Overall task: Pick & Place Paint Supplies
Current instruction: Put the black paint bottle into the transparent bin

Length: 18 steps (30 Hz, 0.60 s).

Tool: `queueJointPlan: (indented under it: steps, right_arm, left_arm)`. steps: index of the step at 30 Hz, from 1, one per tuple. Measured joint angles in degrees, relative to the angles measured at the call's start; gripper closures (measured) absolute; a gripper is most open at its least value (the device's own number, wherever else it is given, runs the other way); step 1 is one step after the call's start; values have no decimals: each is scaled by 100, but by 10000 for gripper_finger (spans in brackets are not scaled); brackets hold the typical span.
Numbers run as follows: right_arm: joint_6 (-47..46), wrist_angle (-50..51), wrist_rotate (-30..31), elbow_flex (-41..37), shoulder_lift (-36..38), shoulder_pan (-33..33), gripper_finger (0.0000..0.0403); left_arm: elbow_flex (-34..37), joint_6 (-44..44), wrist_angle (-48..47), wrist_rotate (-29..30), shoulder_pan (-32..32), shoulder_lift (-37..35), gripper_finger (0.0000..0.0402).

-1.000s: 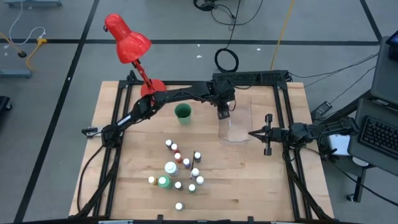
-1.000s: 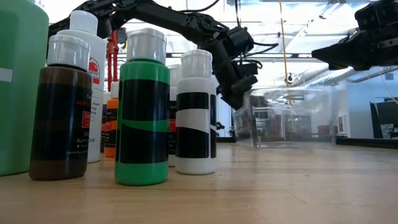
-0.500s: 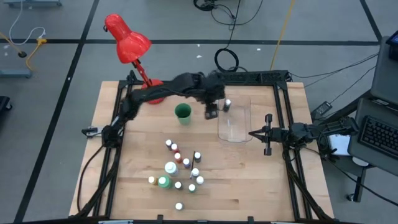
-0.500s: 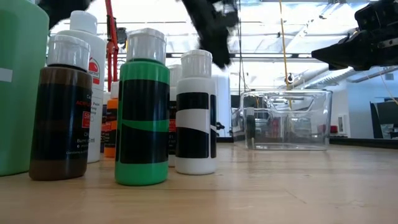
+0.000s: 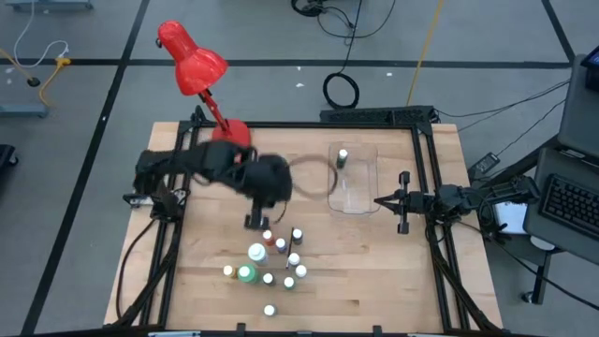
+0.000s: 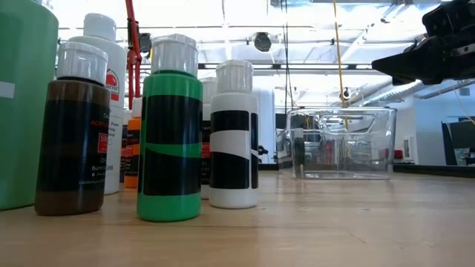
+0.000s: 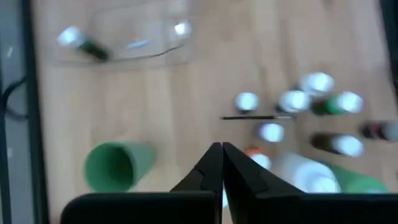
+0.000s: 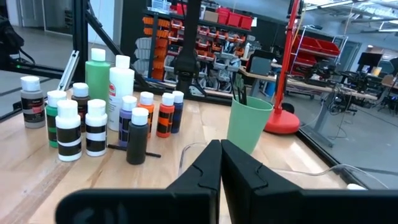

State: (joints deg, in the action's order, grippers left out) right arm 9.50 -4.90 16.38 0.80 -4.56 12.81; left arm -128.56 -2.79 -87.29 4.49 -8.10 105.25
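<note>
The paint bottles (image 5: pixel 267 251) are gathered in a loose cluster on the near middle of the table (image 5: pixel 393 271), most of them small and white-capped, with a bigger white bottle (image 5: pixel 256 253) and a bigger green bottle (image 5: pixel 246 273) among them; one small bottle (image 5: pixel 270 310) is set a little apart toward the near edge. In the low view a brown bottle (image 6: pixel 74 130), a green bottle with a black band (image 6: pixel 170 130) and a white bottle with black bands (image 6: pixel 234 137) are seen upright in a row, close to the camera. A thin dark brush (image 8: pixel 134 151) is laid flat on the wood just beside the bottles. One small dark bottle (image 5: pixel 343 158) is standing inside the clear tray (image 5: pixel 360 201), which is placed farther back and to the right of the cluster. A green cup (image 8: pixel 249 124) is seen behind the cluster, to the left of the tray, with nothing held in it. The left hand (image 5: pixel 255 221) is positioned over the table just behind the cluster, pointing down, its fingers pressed fully together and nothing held between them. The right hand (image 5: pixel 379 200) is kept at the right side of the tray, its fingers likewise closed together and empty. A red lamp (image 5: pixel 192 61) is fixed at the far left corner.
</note>
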Motion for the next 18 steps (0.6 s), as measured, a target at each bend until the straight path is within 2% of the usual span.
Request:
queueJointPlan:
  steps: [4, 7, 12, 18]
  right_arm:
    - [-143, 0, 0, -2, 0, 0, 399]
    - [-149, 0, 2, -1, 0, -1, 399]
    - [-142, 2, 0, 0, 0, 0, 399]
    - [-138, 2, 2, -2, 0, -2, 399]
  left_arm:
    - [760, -75, 586, 3, -335, 22, 382]
    - [1538, -77, 1433, -5, -362, 15, 390]
    - [2580, -165, 2525, -685, -213, 26, 397]
    - [3289, 178, 3285, -482, -4, 17, 345]
